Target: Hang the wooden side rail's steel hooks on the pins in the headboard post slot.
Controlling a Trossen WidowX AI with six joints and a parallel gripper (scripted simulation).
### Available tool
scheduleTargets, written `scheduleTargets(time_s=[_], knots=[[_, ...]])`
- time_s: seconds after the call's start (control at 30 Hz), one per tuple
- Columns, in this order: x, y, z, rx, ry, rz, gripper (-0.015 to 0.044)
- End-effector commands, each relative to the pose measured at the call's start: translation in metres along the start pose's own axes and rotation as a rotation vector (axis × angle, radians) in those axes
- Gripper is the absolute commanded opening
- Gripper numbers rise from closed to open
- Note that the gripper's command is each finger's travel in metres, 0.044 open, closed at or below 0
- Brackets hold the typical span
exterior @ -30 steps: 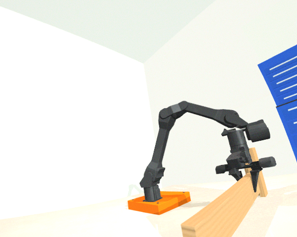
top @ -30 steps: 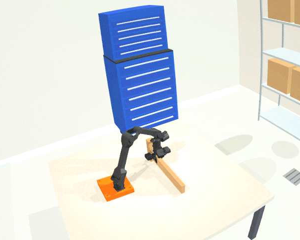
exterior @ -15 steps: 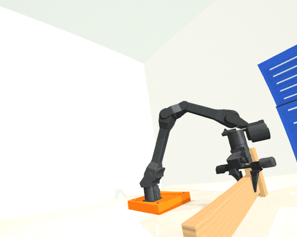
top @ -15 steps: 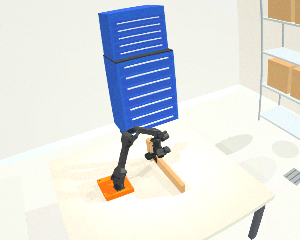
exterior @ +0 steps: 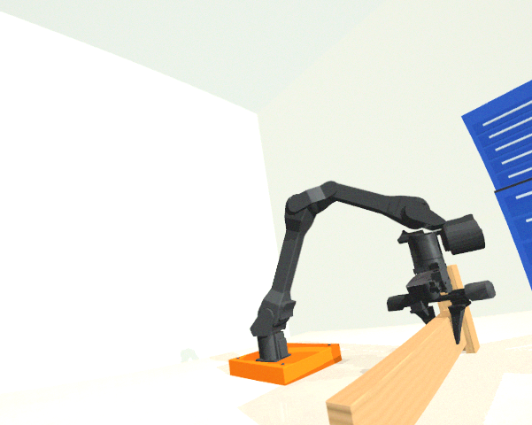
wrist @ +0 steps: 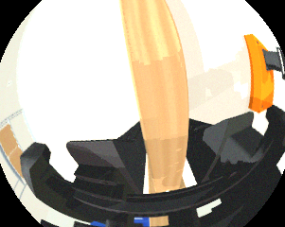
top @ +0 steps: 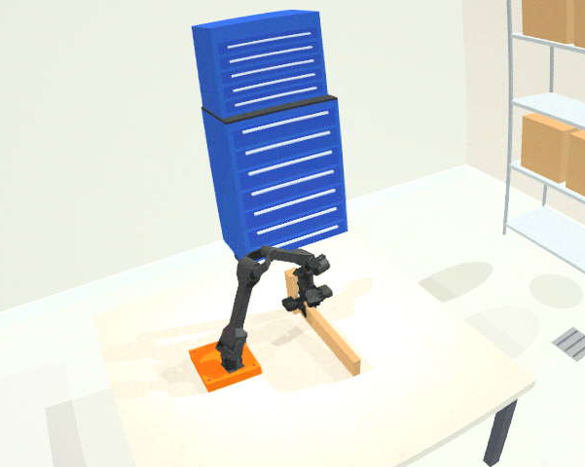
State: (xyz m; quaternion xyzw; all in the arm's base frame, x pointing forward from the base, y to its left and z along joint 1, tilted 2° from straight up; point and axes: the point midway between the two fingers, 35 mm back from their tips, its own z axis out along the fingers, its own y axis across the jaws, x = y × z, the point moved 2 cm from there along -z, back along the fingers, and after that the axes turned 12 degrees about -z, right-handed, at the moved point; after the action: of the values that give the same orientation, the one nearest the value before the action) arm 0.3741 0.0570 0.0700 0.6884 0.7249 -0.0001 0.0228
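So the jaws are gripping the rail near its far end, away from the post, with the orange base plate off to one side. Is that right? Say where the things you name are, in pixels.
Not quite: the jaws grip the rail [top: 332,336] [exterior: 403,366] [wrist: 161,95] near the post [top: 290,282] [exterior: 471,331], as the top view shows. The orange base plate [top: 201,363] [exterior: 257,371] [wrist: 261,87] is indeed off to one side.

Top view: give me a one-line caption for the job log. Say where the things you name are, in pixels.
The gripper [top: 302,307] [exterior: 443,333] [wrist: 166,153] grips the wooden side rail [top: 332,338] [exterior: 403,367] [wrist: 162,95] near the headboard post [top: 290,283] [exterior: 471,336]; hooks and pins hidden from view.
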Motion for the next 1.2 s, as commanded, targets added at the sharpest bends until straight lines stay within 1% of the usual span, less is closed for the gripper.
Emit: scheduleTargets(time_s=[0.0,1.17], knots=[[0.0011,0.0020,-0.0037,-0.011,0.003,0.002,0.0000],[0.0048,0.0019,-0.0022,-0.011,0.004,0.002,0.0000]])
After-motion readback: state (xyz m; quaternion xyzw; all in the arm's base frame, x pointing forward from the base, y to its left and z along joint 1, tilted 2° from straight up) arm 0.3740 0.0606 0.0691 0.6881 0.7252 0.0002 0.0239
